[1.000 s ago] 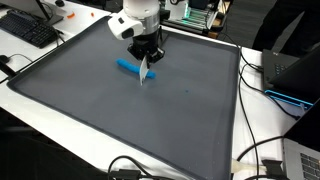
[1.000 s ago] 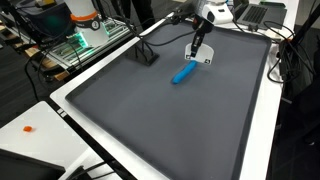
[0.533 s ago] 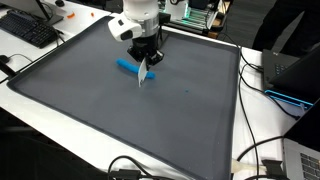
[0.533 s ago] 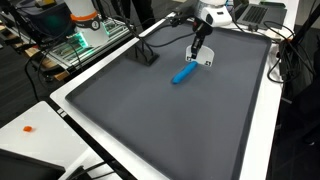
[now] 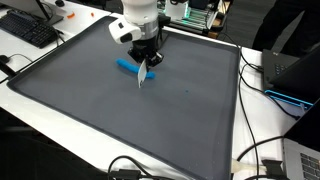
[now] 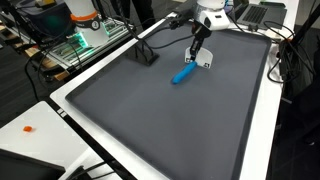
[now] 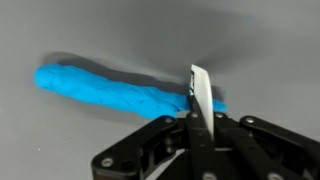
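A long blue roll (image 5: 126, 67) lies on the dark grey mat (image 5: 120, 115). It also shows in the other exterior view (image 6: 183, 75) and the wrist view (image 7: 105, 87). My gripper (image 7: 197, 122) is shut on a thin white blade (image 7: 198, 92), held upright on its edge. The blade is down across the blue roll, cutting into it near one end. In both exterior views the gripper (image 5: 146, 66) (image 6: 197, 54) stands right beside the roll, with the blade (image 5: 143, 77) pointing down toward the mat.
The mat (image 6: 170, 125) covers most of a white table. A small black object (image 6: 147, 57) sits on the mat near its far edge. A keyboard (image 5: 30, 30), a laptop (image 5: 290, 75), cables (image 5: 255, 160) and green-lit electronics (image 6: 85, 40) surround the mat.
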Action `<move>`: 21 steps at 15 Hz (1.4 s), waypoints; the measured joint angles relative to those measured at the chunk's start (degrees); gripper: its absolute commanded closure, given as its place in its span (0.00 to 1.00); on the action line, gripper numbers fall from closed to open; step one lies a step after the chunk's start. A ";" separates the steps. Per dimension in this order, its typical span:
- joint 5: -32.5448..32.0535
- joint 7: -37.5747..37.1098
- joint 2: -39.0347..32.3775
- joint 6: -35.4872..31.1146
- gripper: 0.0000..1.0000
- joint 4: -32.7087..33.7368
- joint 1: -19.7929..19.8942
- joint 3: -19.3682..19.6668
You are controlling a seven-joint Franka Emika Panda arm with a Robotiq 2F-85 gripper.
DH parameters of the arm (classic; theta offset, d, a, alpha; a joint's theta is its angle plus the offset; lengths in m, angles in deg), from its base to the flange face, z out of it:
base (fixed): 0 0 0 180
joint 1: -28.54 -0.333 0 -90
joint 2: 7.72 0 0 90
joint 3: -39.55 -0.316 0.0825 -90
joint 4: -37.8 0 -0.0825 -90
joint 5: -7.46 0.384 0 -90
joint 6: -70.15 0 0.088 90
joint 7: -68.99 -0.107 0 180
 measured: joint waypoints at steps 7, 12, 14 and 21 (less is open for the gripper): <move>1.30 0.27 0.41 0.00 0.99 -0.71 0.40 -0.15; 3.95 1.32 1.87 0.01 0.99 -3.20 1.03 -0.45; 5.38 2.13 2.41 0.01 0.99 -4.08 1.33 -0.68; 9.50 5.43 3.47 0.08 0.99 -5.41 2.01 -2.57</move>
